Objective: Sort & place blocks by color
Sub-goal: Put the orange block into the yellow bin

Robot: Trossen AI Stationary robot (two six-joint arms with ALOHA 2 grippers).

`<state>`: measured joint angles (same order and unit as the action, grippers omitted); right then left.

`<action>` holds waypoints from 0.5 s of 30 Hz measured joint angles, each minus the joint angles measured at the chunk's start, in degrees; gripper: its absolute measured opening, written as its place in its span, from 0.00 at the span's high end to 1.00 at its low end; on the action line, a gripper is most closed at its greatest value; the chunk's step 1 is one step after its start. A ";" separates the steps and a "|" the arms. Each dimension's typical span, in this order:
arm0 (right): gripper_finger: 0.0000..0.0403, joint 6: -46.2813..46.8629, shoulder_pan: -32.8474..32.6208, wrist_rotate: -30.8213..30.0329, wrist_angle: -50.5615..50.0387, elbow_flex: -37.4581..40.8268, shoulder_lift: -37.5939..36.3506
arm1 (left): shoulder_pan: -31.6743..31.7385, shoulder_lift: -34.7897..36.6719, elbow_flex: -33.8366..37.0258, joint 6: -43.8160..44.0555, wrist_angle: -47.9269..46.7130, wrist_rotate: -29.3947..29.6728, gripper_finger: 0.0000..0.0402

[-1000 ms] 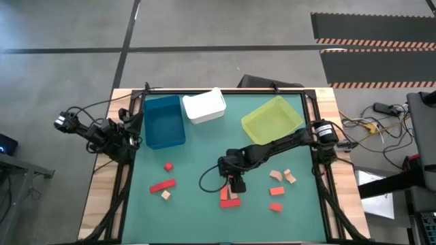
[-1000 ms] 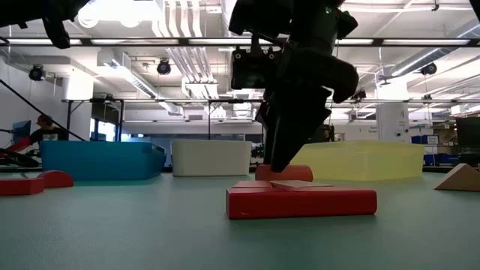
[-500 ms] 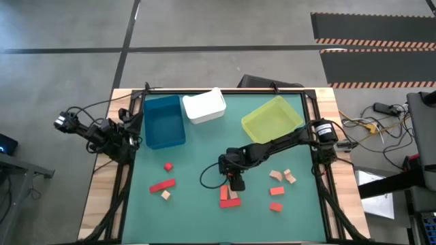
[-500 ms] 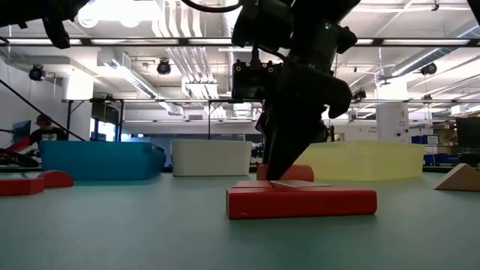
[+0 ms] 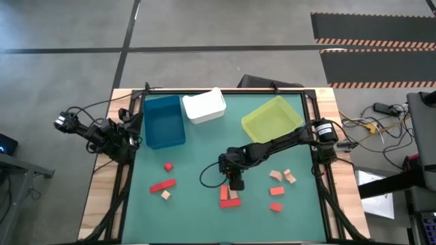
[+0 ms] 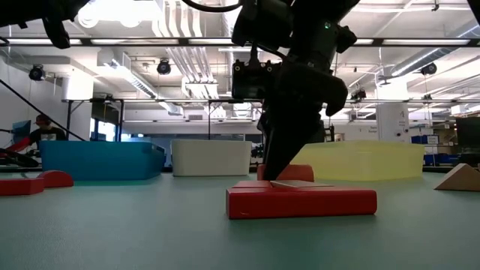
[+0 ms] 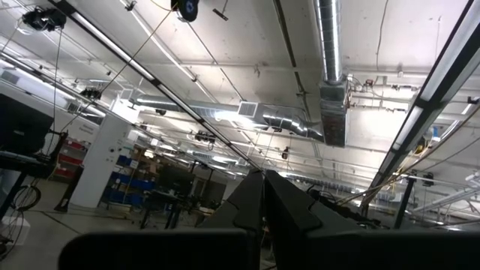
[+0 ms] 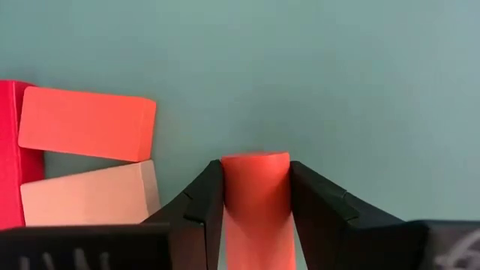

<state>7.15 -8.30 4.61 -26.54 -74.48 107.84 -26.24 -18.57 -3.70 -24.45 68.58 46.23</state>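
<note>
My right gripper (image 5: 236, 182) stands near the table's middle, pointing down, shut on a small orange block (image 8: 255, 187). Beside it lies a cluster: a red bar (image 6: 300, 201), an orange bar (image 8: 86, 124) and a tan bar (image 8: 90, 193), flat on the mat. More blocks lie flat toward the left, a red cube (image 5: 167, 166), a red bar (image 5: 162, 186) and a tan cube (image 5: 165, 195). Tan blocks (image 5: 276, 175) and orange ones (image 5: 276, 191) lie to the right. My left gripper (image 7: 264, 206) waits, shut, off the table's left edge, pointing up at the ceiling. My right gripper pinches the orange block between its two fingers (image 8: 202, 202), one on each of two opposite sides (image 8: 229, 191). The fingers come from above, pointing down. In the low view the block's lower part (image 6: 289, 172) shows behind the red bar; whether it stands on the mat I cannot tell.
A blue bin (image 5: 164, 122), a white bin (image 5: 204, 106) and a yellow-green bin (image 5: 271, 119) stand along the far side of the green mat. A cable loops above the mat by my right arm (image 5: 286, 141). Bare mat shows between the block groups.
My right gripper has come down a little over the orange block. The blocks around it lie where they were.
</note>
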 joint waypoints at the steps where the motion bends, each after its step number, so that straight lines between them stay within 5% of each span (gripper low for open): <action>1: 0.72 0.54 0.08 -0.17 -0.48 0.00 -0.15 | 0.00 0.00 0.00 0.00 0.00 0.01 1.00; 15: 0.71 11.30 5.21 -9.99 -10.80 -5.80 -6.77 | 0.00 -0.02 0.00 0.00 -0.02 0.25 1.00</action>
<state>18.46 -3.09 -5.38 -37.34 -80.27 101.08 -26.24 -18.59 -3.70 -24.45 68.55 46.48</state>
